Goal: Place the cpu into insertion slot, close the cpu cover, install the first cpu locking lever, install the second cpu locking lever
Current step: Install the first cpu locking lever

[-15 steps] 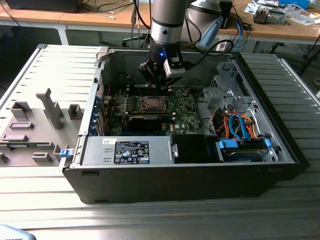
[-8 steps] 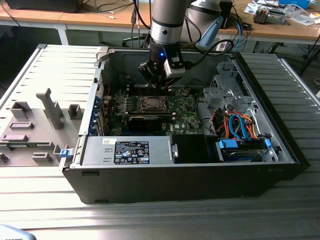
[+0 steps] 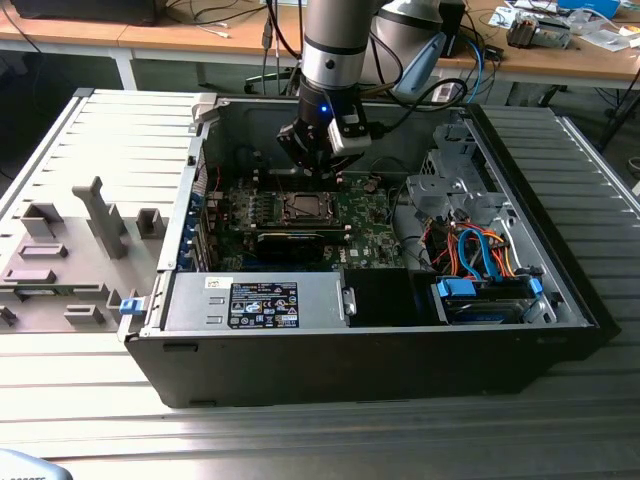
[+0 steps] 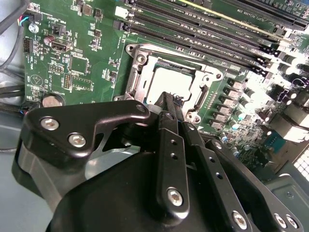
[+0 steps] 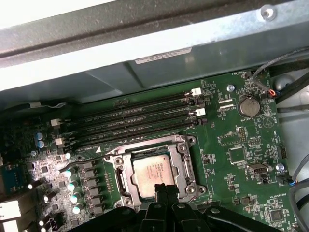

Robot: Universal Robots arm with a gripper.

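In the exterior view, a grey plastic fixture tray [image 3: 70, 255] lies on the ribbed metal table [image 3: 300, 440] to the exterior view's left of the open black computer case [image 3: 380, 350]. Inside that case lies the green motherboard [image 3: 365, 225], and the black gripper [image 3: 325, 160] hangs just above its socket. In both wrist views the small square cpu with the silvery-grey top [image 5: 153, 175] sits in the dark, metal-rimmed insertion slot [image 5: 120, 181], with the thin silvery cpu cover frame [image 5: 178, 159] lying flat around it. The gripper's fingers [image 4: 169, 104] are pressed together, holding nothing, their tips just above the cpu's near edge. Long black memory slots [image 5: 135, 121] run beside the socket.
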